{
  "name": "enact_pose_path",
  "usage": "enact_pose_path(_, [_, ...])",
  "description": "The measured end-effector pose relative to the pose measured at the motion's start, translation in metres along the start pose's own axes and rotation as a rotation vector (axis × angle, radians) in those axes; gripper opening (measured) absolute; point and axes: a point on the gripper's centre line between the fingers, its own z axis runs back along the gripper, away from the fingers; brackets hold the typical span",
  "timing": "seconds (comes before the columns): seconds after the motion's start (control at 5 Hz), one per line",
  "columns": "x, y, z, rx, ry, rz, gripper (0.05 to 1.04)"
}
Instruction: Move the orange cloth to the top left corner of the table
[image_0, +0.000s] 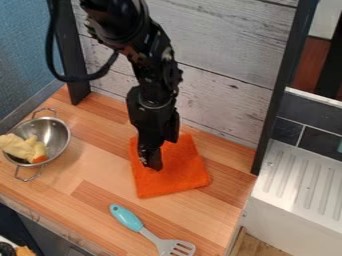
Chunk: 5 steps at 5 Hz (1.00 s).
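Gripper over the orange cloth — spatula (turquoise-handled) near it.

A toy-style kitchen set the scene, with a two-handled metal bowl and a slotted spatula on a wood-strip counter below a wall of pale, plank-look boards, while dark tiles lined the area behind a grooved, drainboard-like surface at the right of the view
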Motion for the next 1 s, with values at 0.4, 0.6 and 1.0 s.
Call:
enact_pose_path(0.4, [-0.002, -0.003, -0.02, -0.005, 0.002, 0.009, 0.999])
enact_pose_path(0.6, [0.006, -0.001, -0.027, 0.005, 0.013, 0.04, 1.001])
enact_pose_path(1.0, [0.047, 0.002, -0.027, 0.002, 0.029, 0.17, 1.001])
